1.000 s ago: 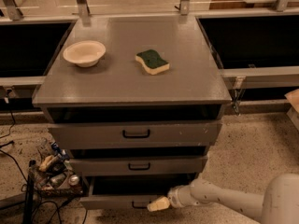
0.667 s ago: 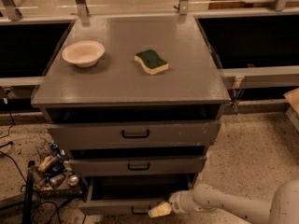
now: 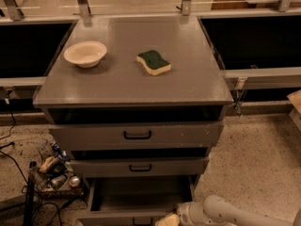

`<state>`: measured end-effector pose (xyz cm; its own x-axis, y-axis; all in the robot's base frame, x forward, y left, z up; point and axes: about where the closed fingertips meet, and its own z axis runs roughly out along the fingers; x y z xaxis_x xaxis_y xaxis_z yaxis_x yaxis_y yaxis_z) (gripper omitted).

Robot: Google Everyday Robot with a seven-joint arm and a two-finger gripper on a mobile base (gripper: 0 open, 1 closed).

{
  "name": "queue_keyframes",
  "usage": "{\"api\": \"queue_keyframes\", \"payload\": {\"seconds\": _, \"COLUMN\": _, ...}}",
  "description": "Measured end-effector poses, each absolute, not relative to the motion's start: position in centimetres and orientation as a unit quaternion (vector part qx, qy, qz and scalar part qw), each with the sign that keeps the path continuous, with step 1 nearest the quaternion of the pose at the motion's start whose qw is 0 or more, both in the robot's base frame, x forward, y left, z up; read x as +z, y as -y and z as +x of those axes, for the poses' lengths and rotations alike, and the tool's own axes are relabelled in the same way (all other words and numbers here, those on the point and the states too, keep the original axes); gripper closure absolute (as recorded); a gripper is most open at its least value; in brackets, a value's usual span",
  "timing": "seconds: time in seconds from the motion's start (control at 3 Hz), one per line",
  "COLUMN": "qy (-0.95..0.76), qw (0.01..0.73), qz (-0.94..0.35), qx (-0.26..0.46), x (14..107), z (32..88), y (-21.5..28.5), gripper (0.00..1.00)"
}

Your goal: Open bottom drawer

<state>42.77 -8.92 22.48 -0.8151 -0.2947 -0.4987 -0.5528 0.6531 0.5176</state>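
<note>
The bottom drawer [image 3: 141,194] is the lowest of three grey drawers and stands pulled out, its plain grey inside showing. Its front runs along the bottom edge of the camera view, with the small black handle [image 3: 141,221] partly cut off. My gripper [image 3: 168,219], cream-tipped on a white arm coming in from the lower right, sits at the drawer front just right of the handle. The mid-sized drawer [image 3: 138,166] and the tallest top drawer [image 3: 136,134] above are each slightly ajar.
On the grey cabinet top [image 3: 131,86] stand a cream bowl [image 3: 85,53] and a green-and-yellow sponge [image 3: 154,62]. A heap of cables and small items [image 3: 54,171] lies on the speckled floor to the left. Dark bays flank the cabinet.
The bottom drawer has slid further out toward the camera, showing more of its inside. My gripper has moved forward along with the drawer front.
</note>
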Motion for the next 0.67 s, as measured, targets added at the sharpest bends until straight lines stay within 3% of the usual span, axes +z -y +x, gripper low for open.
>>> {"api": "queue_keyframes", "payload": {"seconds": 0.67, "qy": -0.89, "qw": 0.178, "qz": -0.239, "qx": 0.346, "x": 22.37, "z": 40.01, "y": 10.19, "gripper": 0.0}}
